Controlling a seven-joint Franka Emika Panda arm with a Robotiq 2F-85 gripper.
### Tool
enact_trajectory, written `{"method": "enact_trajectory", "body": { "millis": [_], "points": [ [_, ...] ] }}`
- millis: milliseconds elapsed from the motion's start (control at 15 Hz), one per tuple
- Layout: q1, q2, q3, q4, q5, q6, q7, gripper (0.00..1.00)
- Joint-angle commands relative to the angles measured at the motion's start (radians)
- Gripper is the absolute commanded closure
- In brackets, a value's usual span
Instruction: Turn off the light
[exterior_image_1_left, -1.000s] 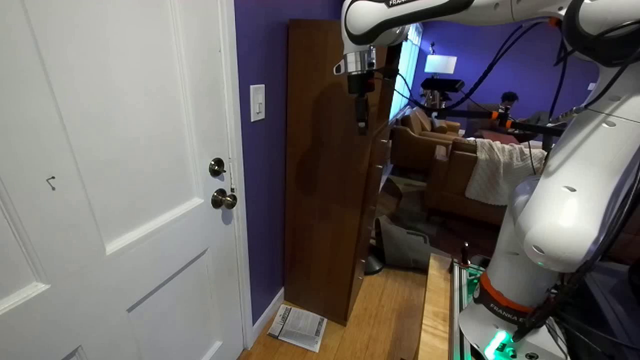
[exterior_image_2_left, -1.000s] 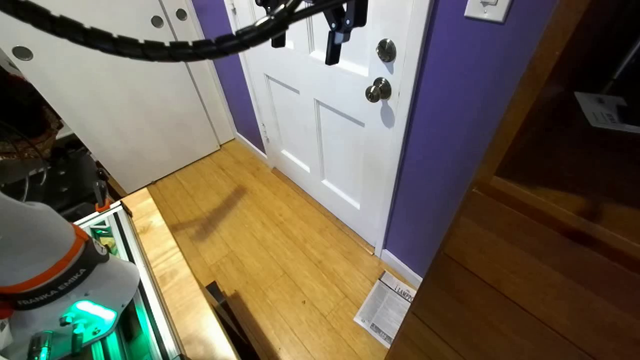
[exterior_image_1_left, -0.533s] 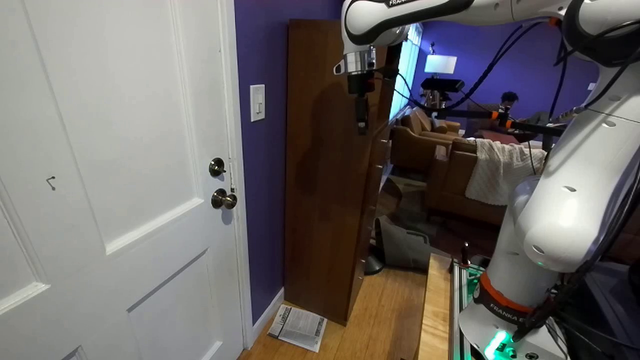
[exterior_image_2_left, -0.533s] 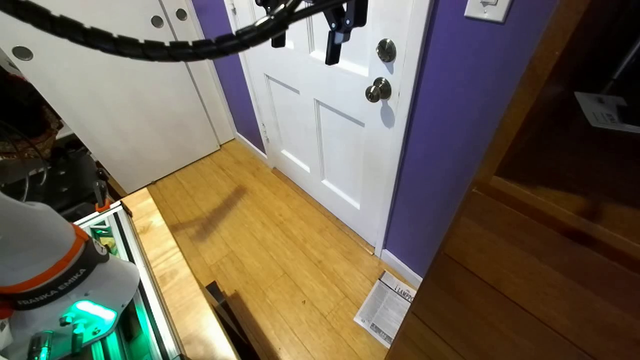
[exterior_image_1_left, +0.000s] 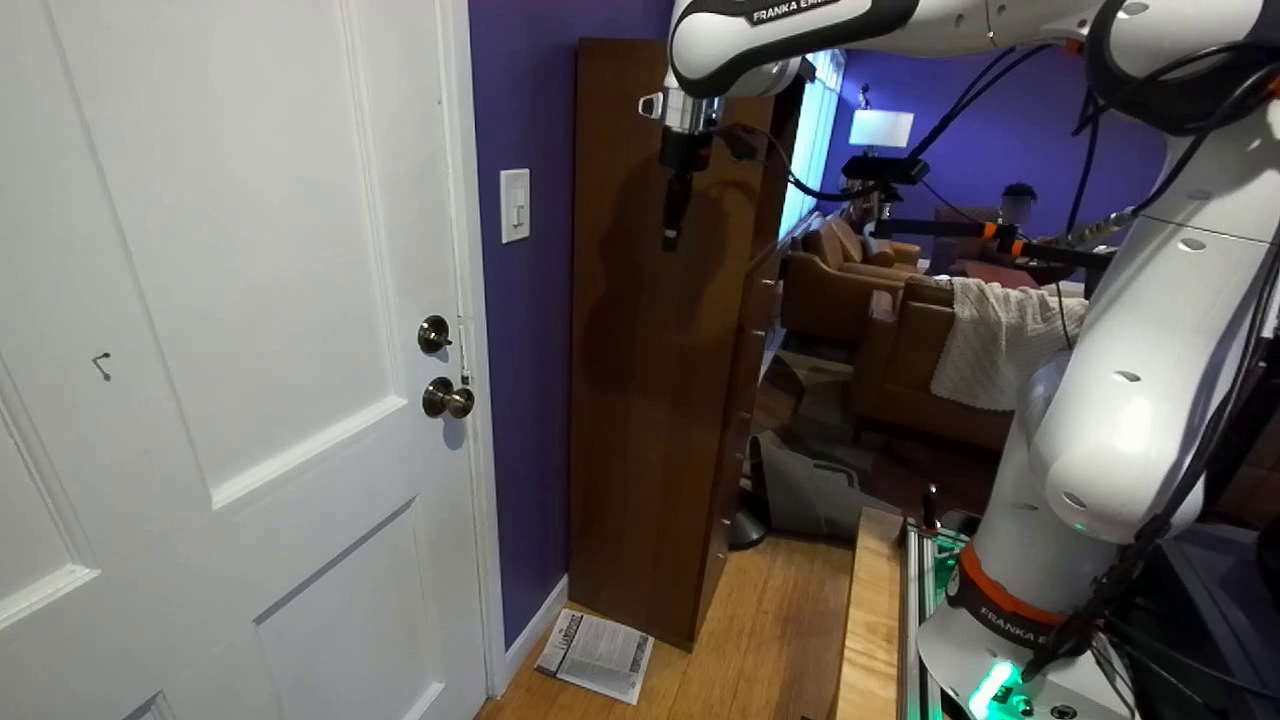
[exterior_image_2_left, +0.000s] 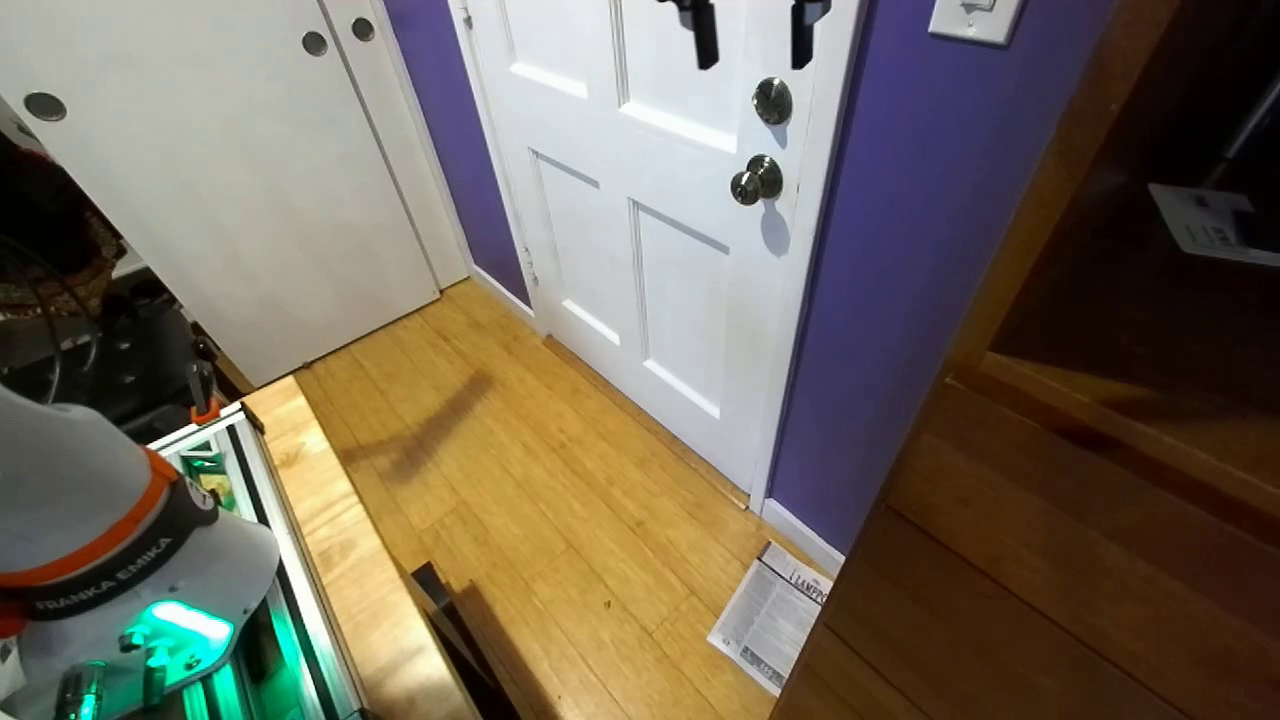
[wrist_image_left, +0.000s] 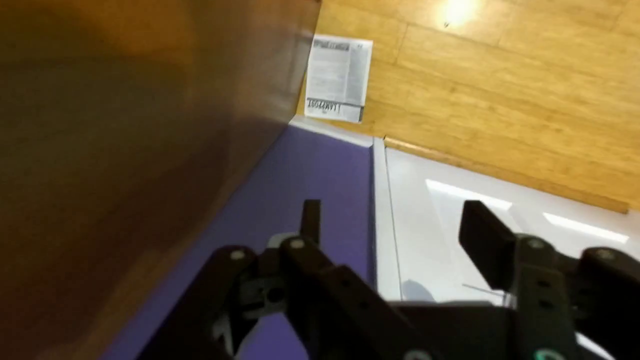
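Note:
The light switch is a white upright wall plate with a toggle on the purple wall, right of the door frame. It shows in both exterior views (exterior_image_1_left: 514, 206) (exterior_image_2_left: 975, 22), cut off by the top edge in one of them. It does not show in the wrist view. My gripper (exterior_image_1_left: 671, 240) points down in front of the brown cabinet's side, apart from the switch. Its two black fingertips also show at the top of an exterior view (exterior_image_2_left: 754, 60). In the wrist view the fingers (wrist_image_left: 391, 202) are spread wide with nothing between them.
A white door (exterior_image_1_left: 290, 300) with a round knob (exterior_image_1_left: 447, 398) and deadbolt (exterior_image_1_left: 433, 334) stands left of the switch. A tall brown cabinet (exterior_image_1_left: 650, 400) stands close on its right. A newspaper (exterior_image_1_left: 597, 655) lies on the floor. A lamp (exterior_image_1_left: 880, 128) stands far back.
The arm and gripper have moved toward the door and switch wall, left and slightly up in one exterior view. The black cable has left the top of an exterior view.

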Motion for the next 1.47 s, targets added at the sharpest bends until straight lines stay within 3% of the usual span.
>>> {"method": "enact_trajectory", "body": {
  "millis": [0,267,400,733,1400],
  "points": [
    [-0.030,0.080,0.014,0.051,0.025,0.170,-0.063,0.58],
    [-0.043,0.141,0.032,0.067,0.137,0.353,-0.132,0.89],
    [-0.053,0.171,0.045,0.083,0.224,0.406,-0.176,1.00],
    [-0.086,0.256,0.074,0.142,0.239,0.538,-0.184,1.00],
    [-0.139,0.379,0.164,0.282,0.307,0.588,-0.196,1.00]
  ]
}}
